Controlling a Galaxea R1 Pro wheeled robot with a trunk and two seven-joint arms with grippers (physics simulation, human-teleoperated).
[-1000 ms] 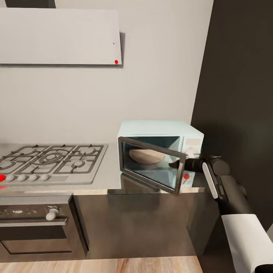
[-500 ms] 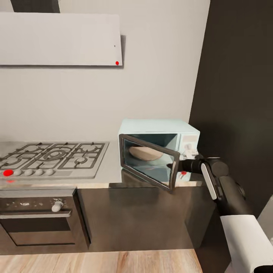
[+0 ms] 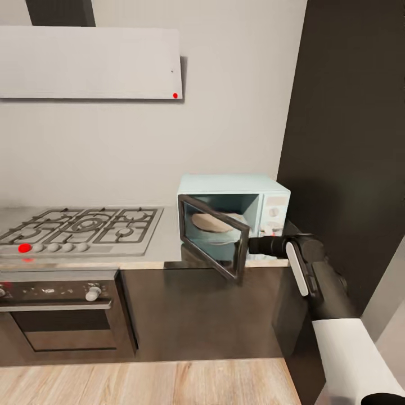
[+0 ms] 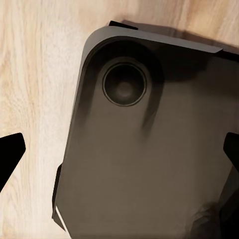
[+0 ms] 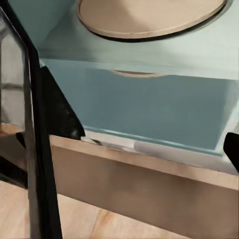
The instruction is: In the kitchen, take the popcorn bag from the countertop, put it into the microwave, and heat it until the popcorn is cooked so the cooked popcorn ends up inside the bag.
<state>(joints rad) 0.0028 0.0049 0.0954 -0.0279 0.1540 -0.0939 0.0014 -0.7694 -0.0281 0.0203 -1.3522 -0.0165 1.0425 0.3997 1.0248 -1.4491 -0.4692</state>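
Popcorn bag is not showing; the pale blue microwave (image 3: 233,216) is sitting on the grey worktop (image 3: 169,247) with its glass door (image 3: 212,236) swinging half open. The right end effector (image 3: 254,246) is reaching at the door's free edge, fingers spread apart. Inside, a tan round plate (image 5: 149,17) is lying empty.

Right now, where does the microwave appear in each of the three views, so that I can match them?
Head view: the microwave stands on the countertop, right of centre, door swung open.
Left wrist view: not in it.
Right wrist view: its pale blue open cavity spans the upper part.
Shared landmark: the tan round plate inside, also in the right wrist view.
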